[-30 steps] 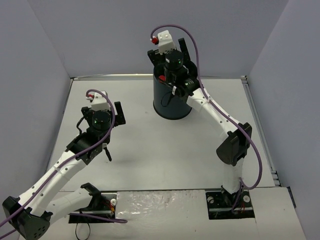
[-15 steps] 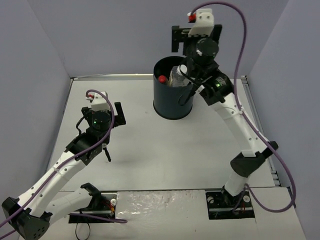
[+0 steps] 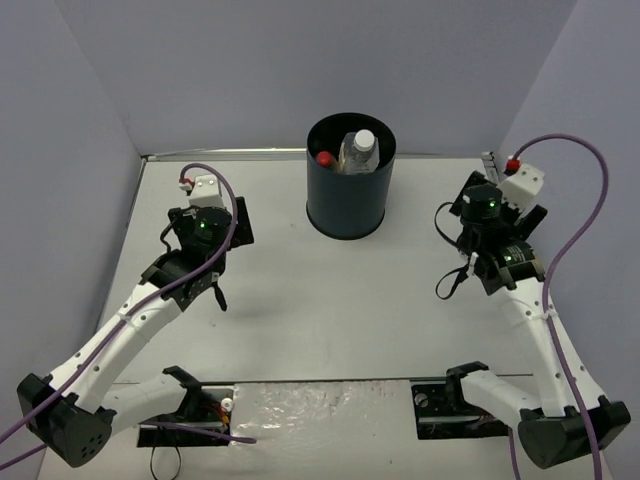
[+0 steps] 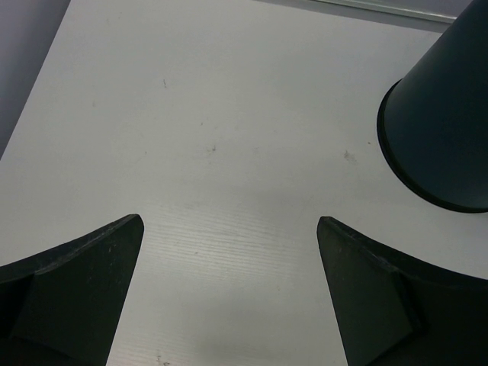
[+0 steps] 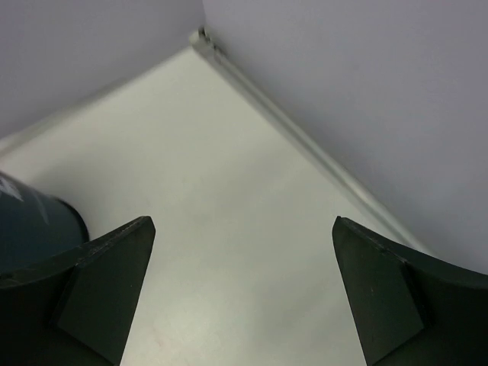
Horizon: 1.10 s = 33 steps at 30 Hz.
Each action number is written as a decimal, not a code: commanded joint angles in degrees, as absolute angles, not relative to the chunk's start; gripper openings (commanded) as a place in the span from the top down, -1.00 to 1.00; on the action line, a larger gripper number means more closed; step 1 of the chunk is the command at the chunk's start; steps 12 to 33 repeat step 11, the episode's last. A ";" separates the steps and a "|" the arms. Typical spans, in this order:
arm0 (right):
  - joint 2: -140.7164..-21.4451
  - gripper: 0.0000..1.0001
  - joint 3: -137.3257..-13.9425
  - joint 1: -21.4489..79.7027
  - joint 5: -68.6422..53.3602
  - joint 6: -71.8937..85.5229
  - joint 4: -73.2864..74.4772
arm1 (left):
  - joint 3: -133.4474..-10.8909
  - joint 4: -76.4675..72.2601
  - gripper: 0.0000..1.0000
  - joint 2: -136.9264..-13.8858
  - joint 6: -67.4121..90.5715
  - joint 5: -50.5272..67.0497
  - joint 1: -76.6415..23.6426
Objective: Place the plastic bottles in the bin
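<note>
Right end effector: fingers spread wide, nothing between them, hanging over bare table near the right wall, well apart from the bin. Left end effector: likewise wide open and empty, poised over the left half of the table, with the bin off to its far right.

Tall round black plastic waste bin: upright at the far middle of the white table, between the two arms and touched by neither. Inside it, small clear plastic bottles: a white-capped one upright and reaching the rim, with the red cap of another just beside it. Number of bottles lower down impossible to tell from above.

Step in hand, as a judgement: dropping done, task at or near its end, with no bottle in sight outside the bin and neither end effector loaded.

Next move, again as a judgement: a look over the table for any bottle hidden behind the arms or near their bases. For any such bottle, an open-fingered approach from above, a grip across the body, and a carry high enough to clear the rim and the white-capped bottle. Failing that, parking both arms.
</note>
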State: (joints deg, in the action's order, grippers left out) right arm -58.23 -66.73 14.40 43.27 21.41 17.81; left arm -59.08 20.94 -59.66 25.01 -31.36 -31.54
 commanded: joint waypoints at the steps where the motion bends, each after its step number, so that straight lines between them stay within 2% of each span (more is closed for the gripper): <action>1: -59.59 -1.00 -59.49 14.06 39.05 30.84 18.63 | -63.04 20.89 -0.94 -61.26 26.37 -31.23 -30.61; 11: -55.76 -1.00 -56.92 14.15 39.31 31.43 18.44 | -61.49 19.78 -0.94 -59.17 25.93 -31.24 -29.65; 33: -55.76 -1.00 -56.92 14.15 39.31 31.43 18.44 | -61.49 19.78 -0.94 -59.17 25.93 -31.24 -29.65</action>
